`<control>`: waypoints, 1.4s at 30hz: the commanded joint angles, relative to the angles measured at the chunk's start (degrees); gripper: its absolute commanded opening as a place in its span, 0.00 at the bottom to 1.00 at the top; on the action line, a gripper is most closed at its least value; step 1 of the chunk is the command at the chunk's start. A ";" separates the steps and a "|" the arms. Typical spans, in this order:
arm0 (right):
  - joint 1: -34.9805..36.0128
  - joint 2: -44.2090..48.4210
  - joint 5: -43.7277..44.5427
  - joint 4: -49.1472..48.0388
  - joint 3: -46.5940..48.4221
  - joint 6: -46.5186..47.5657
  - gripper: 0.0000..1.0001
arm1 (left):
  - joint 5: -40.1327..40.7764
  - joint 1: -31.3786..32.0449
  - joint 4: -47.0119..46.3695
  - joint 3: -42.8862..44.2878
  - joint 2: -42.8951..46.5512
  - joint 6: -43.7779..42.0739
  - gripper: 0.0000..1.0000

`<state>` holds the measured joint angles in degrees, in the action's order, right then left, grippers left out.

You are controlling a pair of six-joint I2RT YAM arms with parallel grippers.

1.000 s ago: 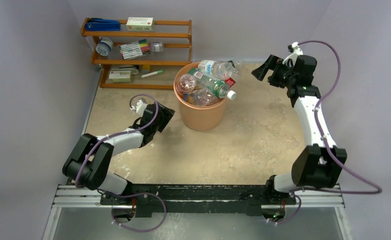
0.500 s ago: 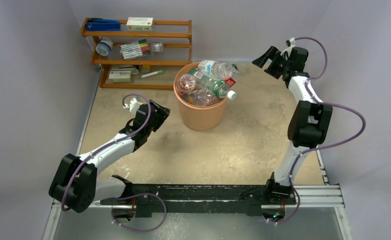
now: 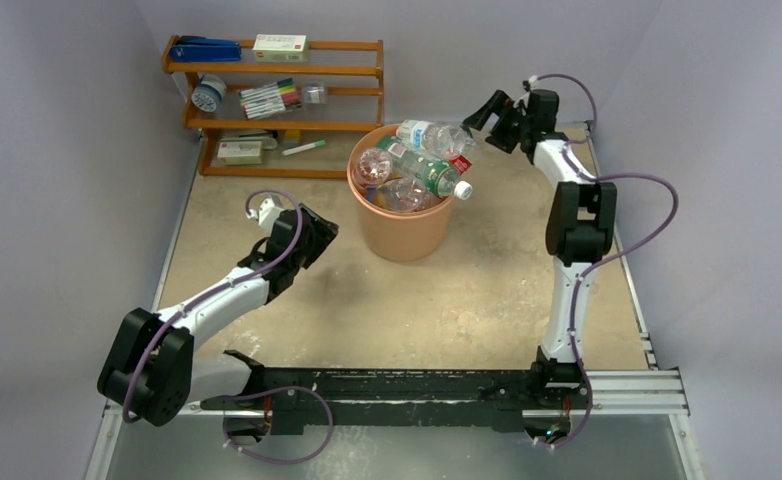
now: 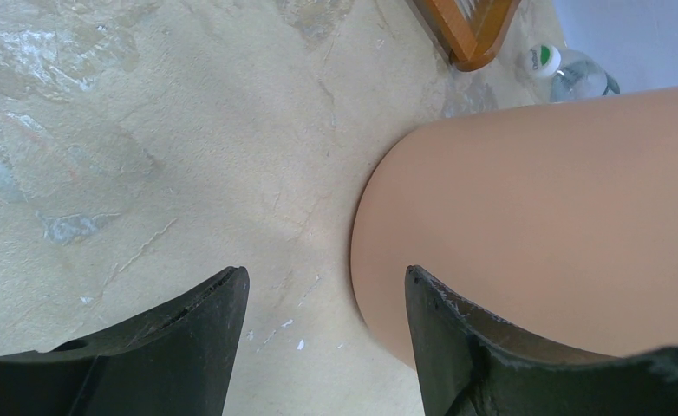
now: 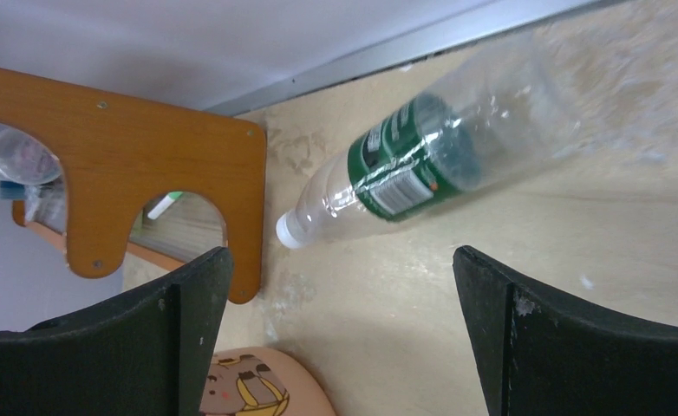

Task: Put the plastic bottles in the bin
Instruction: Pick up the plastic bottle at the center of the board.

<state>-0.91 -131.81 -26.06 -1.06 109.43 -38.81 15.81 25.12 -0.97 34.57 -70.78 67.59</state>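
On the table (image 3: 447, 300), right hand (image 3: 487, 116) moved nearer the bin (image 3: 404, 235).

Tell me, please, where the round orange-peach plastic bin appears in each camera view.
Top external: round orange-peach plastic bin at centre.
Left wrist: its wall fills the right side.
Right wrist: only a sliver at the bottom edge.
Shared landmark: brown wooden shelf, in all three.
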 commanded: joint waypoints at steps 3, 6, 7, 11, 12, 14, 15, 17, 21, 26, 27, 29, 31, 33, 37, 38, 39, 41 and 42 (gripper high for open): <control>0.38 -0.80 7.07 3.47 4.72 -3.00 1.00 | -0.33 -1.20 -0.74 -0.13 1.96 -2.87 0.66; 0.37 -2.17 9.06 3.78 6.54 -4.05 1.00 | -0.76 -1.31 -1.17 0.04 1.20 -2.90 0.66; 0.37 -2.50 8.99 3.54 7.00 -4.62 1.00 | -0.94 -1.37 -1.34 0.15 0.98 -2.90 0.66; 0.38 -5.07 9.78 4.01 11.71 -6.10 1.00 | -1.22 -1.39 -1.53 0.15 0.89 -2.69 0.66; 0.36 -6.44 10.41 5.60 14.39 -6.30 1.00 | -1.18 -1.32 -1.48 0.15 1.03 -2.70 0.66; 0.37 -9.49 11.97 8.03 18.83 -6.71 1.00 | -1.02 -1.46 -1.40 0.14 1.04 -2.81 0.66; 0.38 -10.32 12.53 8.87 20.20 -7.24 1.00 | -1.09 -1.52 -1.40 0.15 1.07 -2.77 0.66; 0.46 -11.65 13.57 9.92 22.01 -8.45 1.00 | -1.20 -1.71 -1.40 0.15 1.00 -2.78 0.66; 0.75 -13.63 15.25 11.20 23.44 -10.67 1.00 | -1.35 -2.07 -1.76 0.08 0.92 -2.77 0.66; 1.72 -15.01 17.98 10.86 22.43 -12.22 1.00 | -2.46 -2.66 -2.70 -0.39 0.50 -2.73 0.66; 2.00 -15.42 18.17 10.84 22.59 -12.53 1.00 | -2.60 -2.87 -2.86 -0.57 0.53 -2.73 0.66; 2.35 -16.07 18.77 10.83 22.58 -13.05 1.00 | -2.99 -3.18 -2.98 -0.89 0.65 -2.86 0.66; 2.68 -16.52 19.38 10.39 22.44 -13.73 1.00 | -3.28 -3.64 -2.98 -1.23 1.03 -2.97 0.66; 3.04 -16.77 19.41 9.48 22.31 -14.58 1.00 | -3.50 -4.14 -2.98 -1.42 1.51 -3.05 0.66; 3.75 -19.52 19.21 11.18 26.03 -15.71 1.00 | -4.00 -5.08 -2.59 -1.51 2.23 -3.43 0.66; 3.92 -20.01 19.21 11.33 26.44 -15.76 1.00 | -4.20 -5.27 -2.63 -1.58 2.29 -3.43 0.66; 4.13 -20.39 19.21 11.34 26.59 -15.88 1.00 | -4.29 -5.38 -2.64 -1.60 2.42 -3.43 0.66; 4.48 -21.00 19.09 11.25 26.36 -15.97 0.98 | -4.59 -5.69 -2.70 -1.65 2.47 -3.52 0.66; 4.63 -21.33 18.93 11.09 26.11 -15.95 0.96 | -4.71 -5.78 -2.72 -1.69 2.52 -3.52 0.66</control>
<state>2.66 -151.79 -8.19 9.72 133.82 -53.56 12.10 20.18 -1.58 32.97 -70.08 65.41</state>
